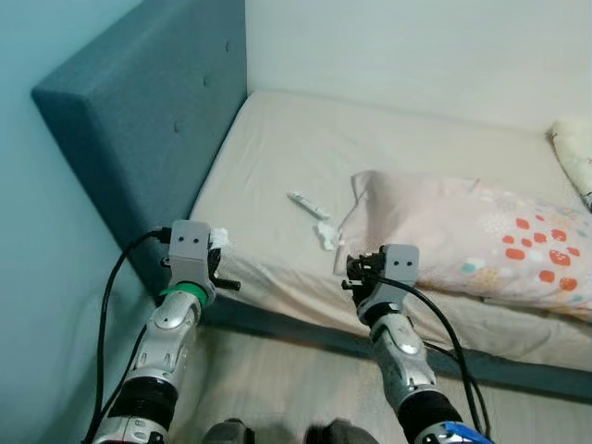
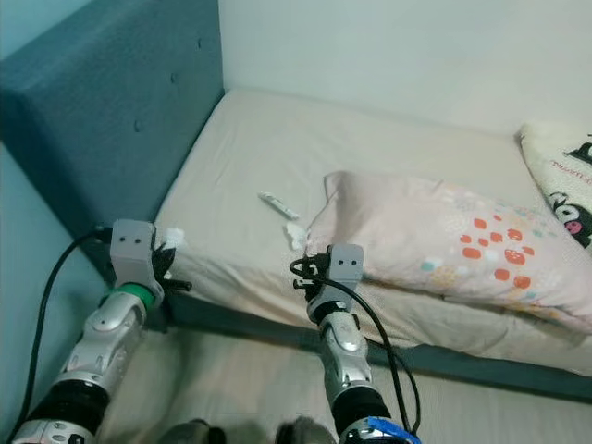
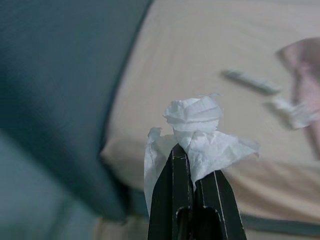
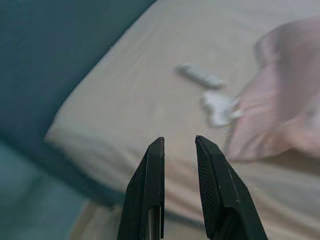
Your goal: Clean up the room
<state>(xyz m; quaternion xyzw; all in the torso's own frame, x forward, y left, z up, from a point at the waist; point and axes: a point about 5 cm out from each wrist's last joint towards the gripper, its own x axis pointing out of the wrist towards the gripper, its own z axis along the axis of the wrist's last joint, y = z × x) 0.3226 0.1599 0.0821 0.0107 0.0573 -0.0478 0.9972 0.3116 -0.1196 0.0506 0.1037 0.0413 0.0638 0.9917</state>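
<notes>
We have our left gripper (image 3: 194, 172) pinched tight on a crumpled white tissue (image 3: 197, 135), held up off the near corner of the bed (image 1: 277, 166), just beside the blue headboard (image 1: 139, 111). Right gripper (image 4: 179, 145) hangs with its fingers apart, nothing between them, aimed at the mattress.

Progress, as we judge it: one piece of trash is picked up but not binned, so the cleanup is early-to-mid. On the sheet there is a second tissue scrap (image 1: 326, 236) right against the edge of the pink pillow (image 1: 462, 236), and a thin white stick-like item (image 1: 307, 204) a little further in, apart from the scrap. We can't tell what that item is. No bin visible.

View differences: the left wrist view gives us the grip itself, black fingers closed with tissue bunched above them; in the head views that tissue is just a white speck (image 1: 220, 238) by the wrist housing. The right wrist view confirms the open gap. The right eye view catches more of a second, cartoon-print pillow (image 2: 564, 185) at the far right.
</notes>
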